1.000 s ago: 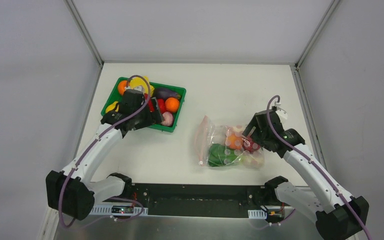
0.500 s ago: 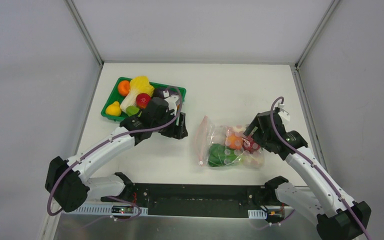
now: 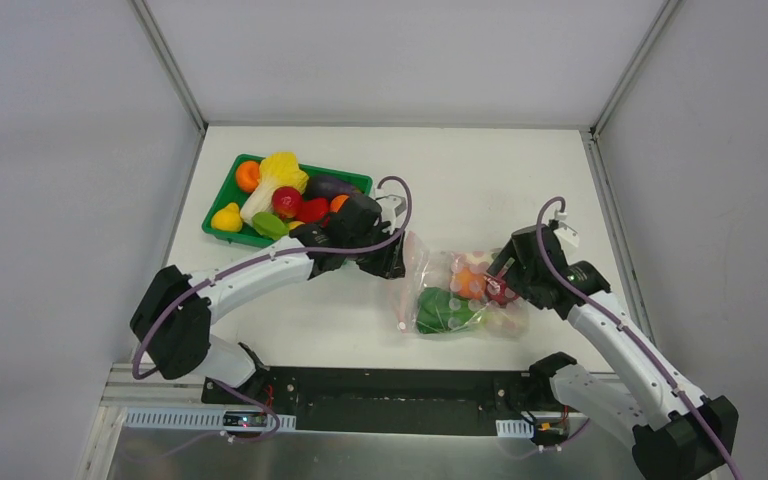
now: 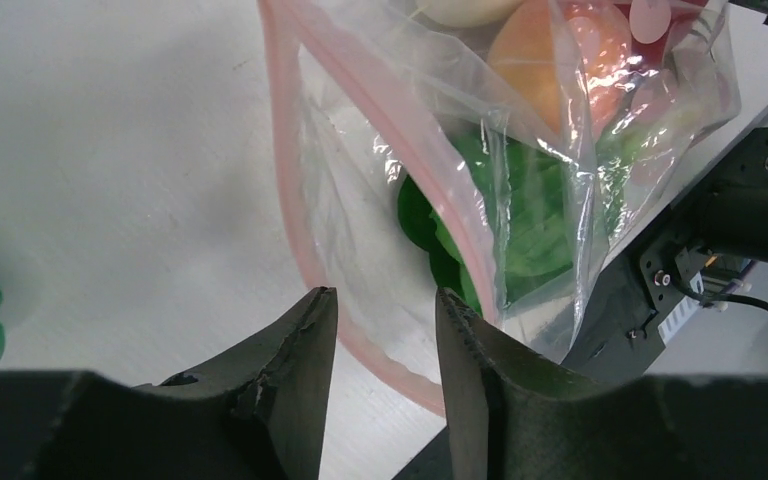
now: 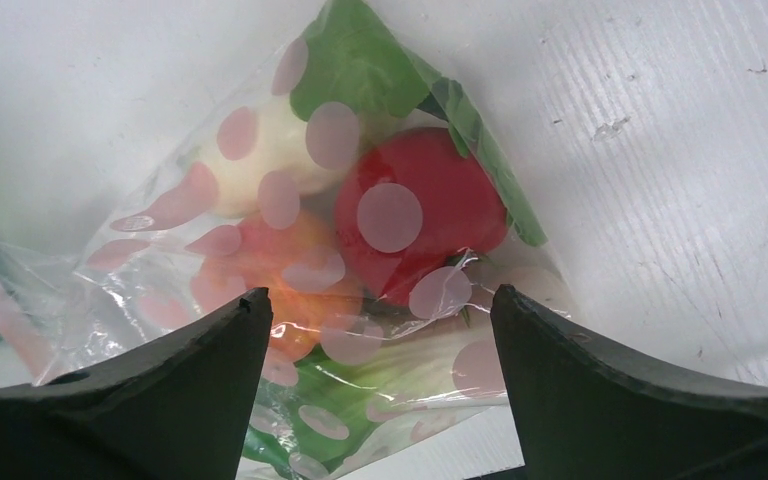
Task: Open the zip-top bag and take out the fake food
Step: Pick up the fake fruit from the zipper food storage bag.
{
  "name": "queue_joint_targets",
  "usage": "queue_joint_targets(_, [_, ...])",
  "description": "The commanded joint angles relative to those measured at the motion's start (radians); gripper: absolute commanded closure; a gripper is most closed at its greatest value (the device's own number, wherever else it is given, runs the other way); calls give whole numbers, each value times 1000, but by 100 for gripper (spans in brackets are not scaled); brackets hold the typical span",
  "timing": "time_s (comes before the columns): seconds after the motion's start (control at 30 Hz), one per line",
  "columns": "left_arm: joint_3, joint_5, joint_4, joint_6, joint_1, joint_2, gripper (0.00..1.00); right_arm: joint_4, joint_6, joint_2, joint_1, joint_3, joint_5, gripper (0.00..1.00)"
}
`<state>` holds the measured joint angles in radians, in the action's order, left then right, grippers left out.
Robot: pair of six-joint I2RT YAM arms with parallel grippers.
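Surface: white table (image 3: pixel 480 170), green tray (image 3: pixel 230 236) of produce back-left.
Room: plain pale walls (image 3: pixel 410 60) all round.
Bag: zip-top bag (image 3: pixel 412 275) right of centre, fake food (image 3: pixel 440 310) inside.
Change: left gripper (image 3: pixel 392 262) over from tray to pink zip edge, fingers narrowed, small gap.
Right gripper (image 3: pixel 500 280): same spot on bag, spread wide.

A robotics lab test cell: a white tabletop (image 3: pixel 480 170) boxed in by plain grey partition panels (image 3: pixel 60 150) on aluminium posts (image 3: pixel 168 65), with two white-and-black robot arms (image 3: pixel 250 272) bolted to its near edge.

White-black arms (image 3: pixel 250 274), purple cables (image 3: pixel 409 205)
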<state>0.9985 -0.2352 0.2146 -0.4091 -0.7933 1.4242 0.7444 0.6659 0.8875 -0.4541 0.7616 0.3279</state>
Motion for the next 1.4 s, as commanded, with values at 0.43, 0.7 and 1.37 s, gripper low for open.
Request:
queue_joint_targets(0.43, [71, -166, -156, -187, -48, 162, 59, -78, 38, 69, 18, -102, -45, 16])
queue_joint_targets(0.7, [64, -199, -269, -302, -51, 261, 45, -109, 44, 93, 20, -146, -69, 16])
queue_joint_targets(1.37, [61, -57, -273, -431, -64, 377, 56, -134, 40, 95, 21, -162, -85, 16])
